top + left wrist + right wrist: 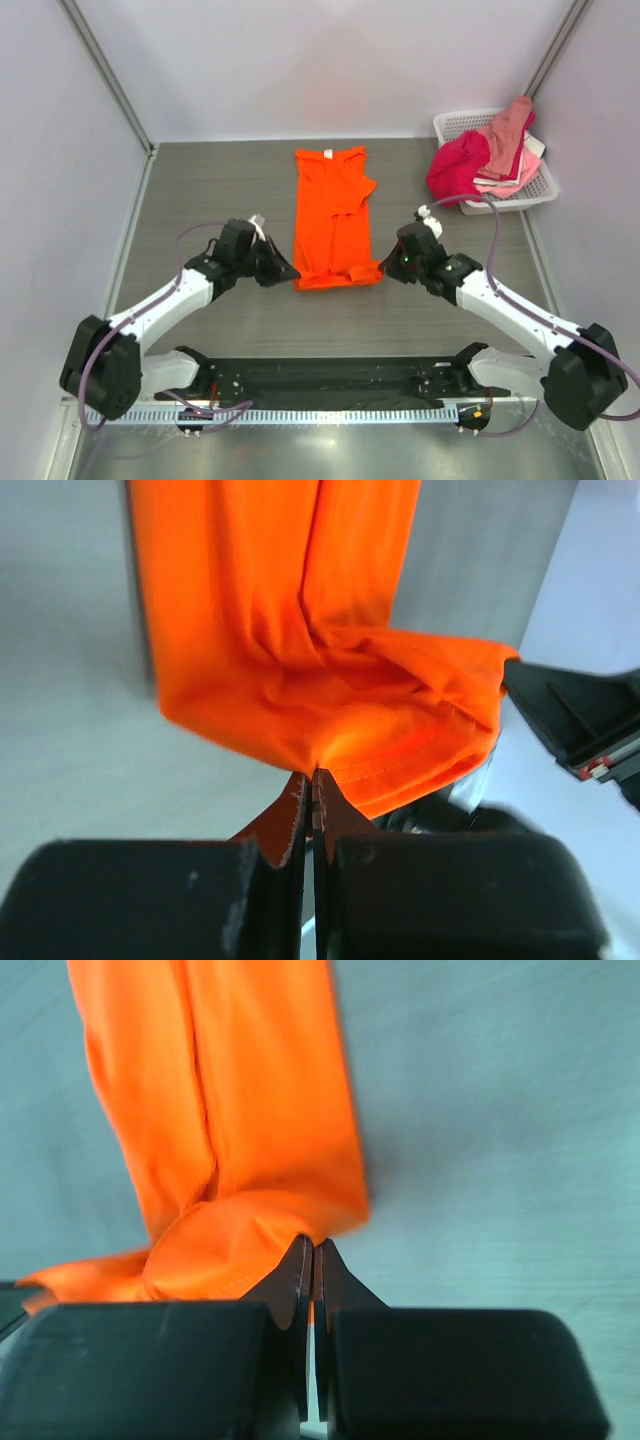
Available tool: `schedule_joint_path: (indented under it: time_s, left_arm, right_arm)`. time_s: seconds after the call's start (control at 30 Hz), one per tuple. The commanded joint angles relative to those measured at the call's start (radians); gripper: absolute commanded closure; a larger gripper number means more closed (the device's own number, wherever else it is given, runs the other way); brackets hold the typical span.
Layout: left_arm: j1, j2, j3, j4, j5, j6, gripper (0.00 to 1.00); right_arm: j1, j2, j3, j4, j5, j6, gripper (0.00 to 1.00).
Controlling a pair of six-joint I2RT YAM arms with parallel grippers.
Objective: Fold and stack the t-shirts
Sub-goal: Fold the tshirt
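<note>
The bright orange t-shirt (333, 215) lies folded into a long narrow strip in the middle of the table, collar at the far end. My left gripper (288, 271) is shut on its near left hem corner (330, 750). My right gripper (384, 270) is shut on its near right hem corner (300, 1222). Both corners are lifted a little, and the hem bunches between them. A magenta t-shirt (457, 166), a salmon pink one (510, 130) and a pale pink one (496, 183) lie piled in the basket.
The white lattice basket (540, 186) stands at the far right corner, against the walls. White walls close the table at the back and on both sides. A black bar with the arm bases (330, 378) runs along the near edge.
</note>
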Motion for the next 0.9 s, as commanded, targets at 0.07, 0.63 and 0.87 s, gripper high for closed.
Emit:
schedule_joint_path:
  time_s: [0.07, 0.63, 0.87]
  left_arm:
    - [0.117, 0.261, 0.248, 0.076, 0.002, 0.068, 1.00]
    - [0.242, 0.846, 0.926, -0.040, 0.024, 0.139, 1.00]
    - [0.275, 0.984, 1.100, -0.095, 0.088, 0.162, 0.19]
  right_arm:
    - [-0.172, 0.224, 0.208, 0.088, -0.108, -0.169, 0.99]
    - [-0.301, 0.827, 0.805, 0.080, -0.277, -0.232, 0.99]
    - [-0.327, 0.925, 0.940, 0.049, -0.277, -0.257, 0.13]
